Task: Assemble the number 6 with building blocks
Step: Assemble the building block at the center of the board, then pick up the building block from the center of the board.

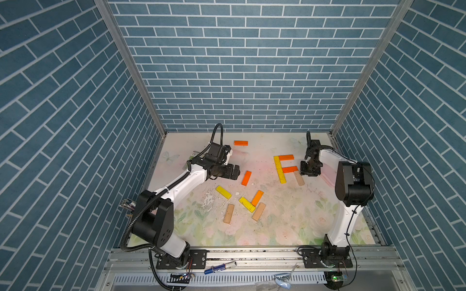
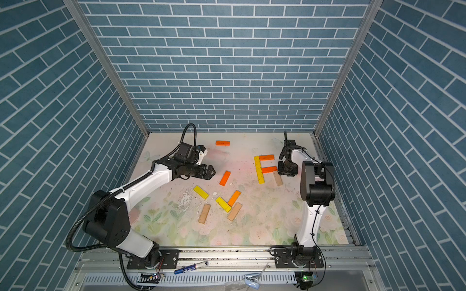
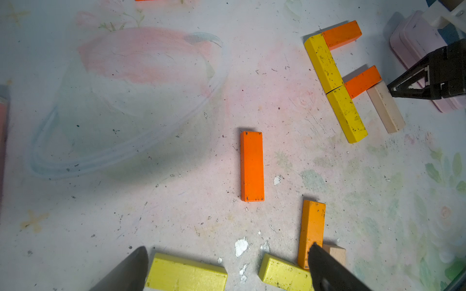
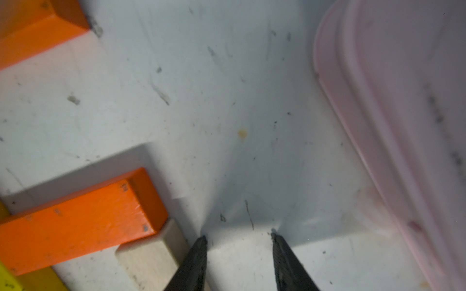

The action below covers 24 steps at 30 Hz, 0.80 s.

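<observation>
Overhead, in both top views, the building blocks [image 1: 247, 204] lie flat on the floral table surface [image 1: 290, 226]. Toward the far right corner, a yellow column [image 1: 279, 169] of two planks carries an upper orange bar [image 1: 286, 157] and a lower orange bar [image 1: 290, 169]. A tan plank [image 1: 299, 178] touches the lower bar's outer end. The right gripper [image 1: 309, 173] points down just beside that tan plank, with a pink case [image 1: 327, 179] on its other side. A lone orange plank [image 1: 246, 178] lies mid-surface near the left gripper [image 1: 237, 172]. More planks are scattered toward the near edge, and one orange plank [image 1: 240, 143] sits by the far edge. In the left wrist view, the left gripper's jaws stand wide apart and empty above the surface. In the right wrist view, the right gripper's jaws are narrowly parted with nothing between them, one fingertip [image 4: 196, 254] right beside the tan plank.
</observation>
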Available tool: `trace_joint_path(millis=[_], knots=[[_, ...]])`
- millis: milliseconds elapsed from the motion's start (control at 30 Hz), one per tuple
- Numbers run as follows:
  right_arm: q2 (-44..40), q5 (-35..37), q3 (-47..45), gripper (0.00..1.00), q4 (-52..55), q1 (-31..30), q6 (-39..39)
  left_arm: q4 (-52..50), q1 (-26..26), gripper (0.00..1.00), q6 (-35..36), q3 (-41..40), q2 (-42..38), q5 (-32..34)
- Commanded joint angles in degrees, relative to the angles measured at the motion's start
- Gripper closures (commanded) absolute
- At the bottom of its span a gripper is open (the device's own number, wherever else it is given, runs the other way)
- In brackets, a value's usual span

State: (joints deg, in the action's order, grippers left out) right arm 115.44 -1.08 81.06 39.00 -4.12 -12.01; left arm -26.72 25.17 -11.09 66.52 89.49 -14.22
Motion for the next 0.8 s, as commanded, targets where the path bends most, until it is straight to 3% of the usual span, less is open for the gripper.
trace_joint_path(millis=[0,233,533,767], knots=[[-3.19,1.69,-0.36,0.55,2.87,-0.27,-0.41,-0.85,0.26,0.01,0.02,0.89,-0.82,0.4],[-13.19,6.1,0.74,0.55,3.07,-3.6,-4.26,-2.0,0.23,0.01,-0.18,1.59,-0.84,1.31],[-19.04,13.57,-3.55,0.52,1.07,-23.08,-21.02,-3.66,0.08,0.01,-0.63,2.19,-2.55,6.51],[-18.29,14.7,-5.39,0.52,-0.31,-35.0,-36.36,-7.58,-0.44,0.01,-3.37,3.71,-4.08,20.13]])
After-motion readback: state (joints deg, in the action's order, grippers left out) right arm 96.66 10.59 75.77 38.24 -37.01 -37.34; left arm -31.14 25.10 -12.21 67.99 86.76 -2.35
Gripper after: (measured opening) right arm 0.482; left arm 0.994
